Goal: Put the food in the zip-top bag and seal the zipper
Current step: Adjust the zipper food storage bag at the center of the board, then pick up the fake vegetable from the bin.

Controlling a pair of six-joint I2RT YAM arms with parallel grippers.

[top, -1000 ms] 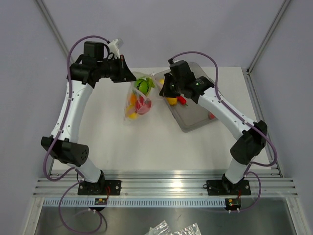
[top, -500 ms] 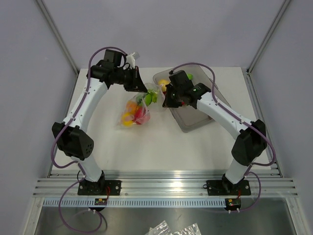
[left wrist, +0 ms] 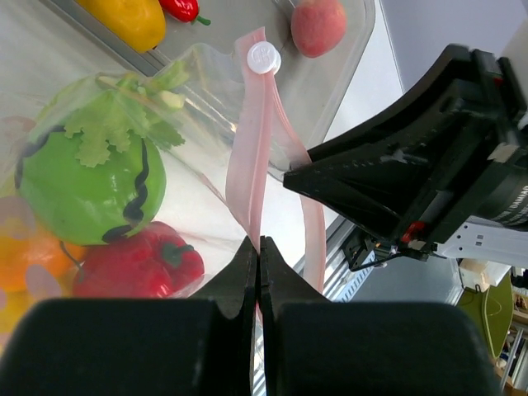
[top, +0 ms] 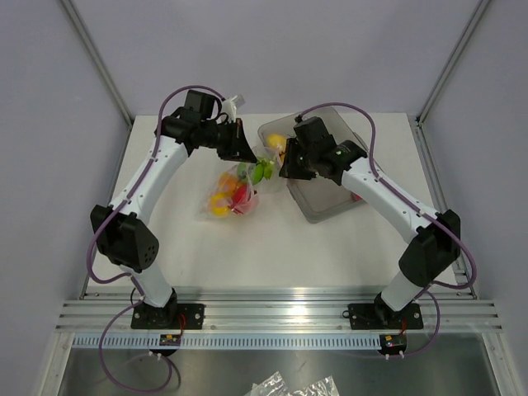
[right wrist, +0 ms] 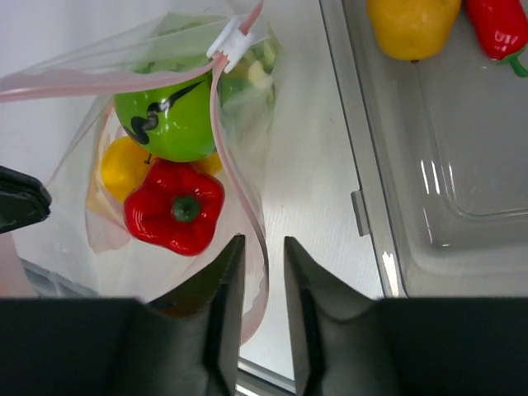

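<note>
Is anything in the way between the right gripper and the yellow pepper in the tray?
Yes. The zipper strip runs between the open right gripper's fingers, and the tray's side wall lies between it and the yellow pepper.

The zip-top bag is thin clear plastic, the food glossy, the tray seemingly smooth translucent plastic.

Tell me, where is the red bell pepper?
In the right wrist view, the red bell pepper sits inside the clear bag, left of the grey tray, next to the green fruit.
</note>
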